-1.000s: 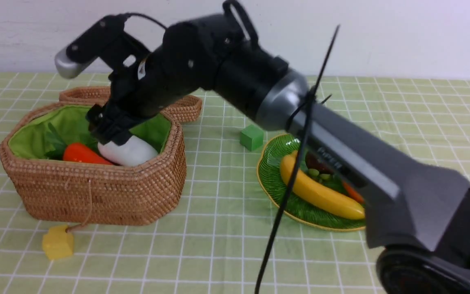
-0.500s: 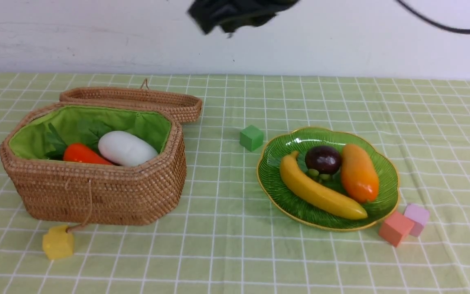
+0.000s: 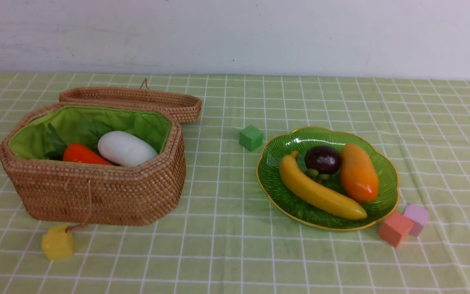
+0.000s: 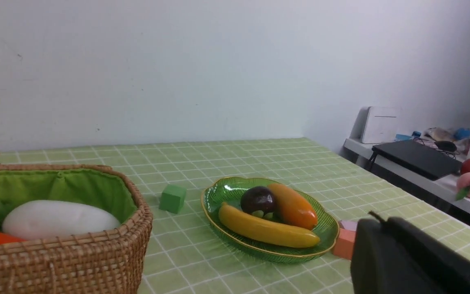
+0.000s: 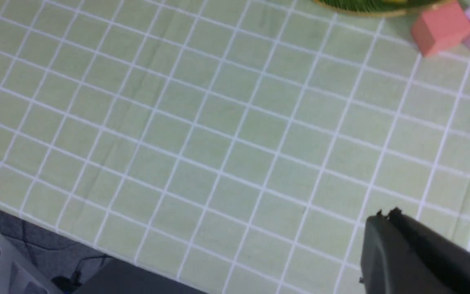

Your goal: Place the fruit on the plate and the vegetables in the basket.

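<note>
While both arms out of front view, grippers pressed together per closed black tips: left gripper (image 4: 382,222), right gripper (image 5: 386,214), holding nothing. Basket (image 3: 96,196) at 9 o'clock, lid open behind, with radish (image 3: 125,148) and carrot (image 3: 82,154) inside; other vegetables not visible. Plate (image 3: 386,171) at 3 o'clock with banana (image 3: 318,192), mangosteen (image 3: 322,159), mango (image 3: 358,172). Green cube (image 3: 251,137) between basket and plate, near plate's 10 o'clock. Yellow cube (image 3: 57,242) just beside basket's 7 o'clock. Pink cube (image 3: 395,228), purple cube (image 3: 416,214) touching each other at plate's 4 o'clock.
</note>
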Robot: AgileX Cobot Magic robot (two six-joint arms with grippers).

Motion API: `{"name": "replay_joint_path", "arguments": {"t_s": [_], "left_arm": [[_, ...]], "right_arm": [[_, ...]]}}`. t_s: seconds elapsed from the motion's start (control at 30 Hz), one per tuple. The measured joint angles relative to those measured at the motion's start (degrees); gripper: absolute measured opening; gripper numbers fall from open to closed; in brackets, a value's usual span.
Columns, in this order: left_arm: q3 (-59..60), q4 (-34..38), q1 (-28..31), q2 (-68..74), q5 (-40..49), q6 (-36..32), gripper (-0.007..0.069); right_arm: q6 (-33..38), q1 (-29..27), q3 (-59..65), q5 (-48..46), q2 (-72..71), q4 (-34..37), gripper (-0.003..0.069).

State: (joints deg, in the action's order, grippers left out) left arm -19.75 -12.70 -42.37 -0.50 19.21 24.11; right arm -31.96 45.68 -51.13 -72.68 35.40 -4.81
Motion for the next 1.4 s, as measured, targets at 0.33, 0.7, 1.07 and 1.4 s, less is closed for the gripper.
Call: {"name": "replay_joint_path", "arguments": {"t_s": [0.33, 0.7, 1.07, 1.4], "left_arm": [[4.71, 0.00, 0.00, 0.00, -0.09, 0.00, -0.0013], [8.15, 0.00, 0.00, 0.00, 4.98, 0.00, -0.0013], [9.42, 0.00, 0.00, 0.00, 11.21, 0.00, -0.0011], [9.46, 0.00, 0.00, 0.00, 12.07, 0.00, -0.0001]], "right_arm": [[-1.63, 0.00, 9.73, 7.38, -17.39, -0.69, 0.0001], [-1.66, 0.00, 11.41, 8.74, -17.84, -0.87, 0.0023], [-0.92, -1.14, 12.49, 9.75, -18.79, -4.28, 0.0029], [9.42, -32.88, 39.31, 48.34, -25.92, 4.82, -0.0020]]}}
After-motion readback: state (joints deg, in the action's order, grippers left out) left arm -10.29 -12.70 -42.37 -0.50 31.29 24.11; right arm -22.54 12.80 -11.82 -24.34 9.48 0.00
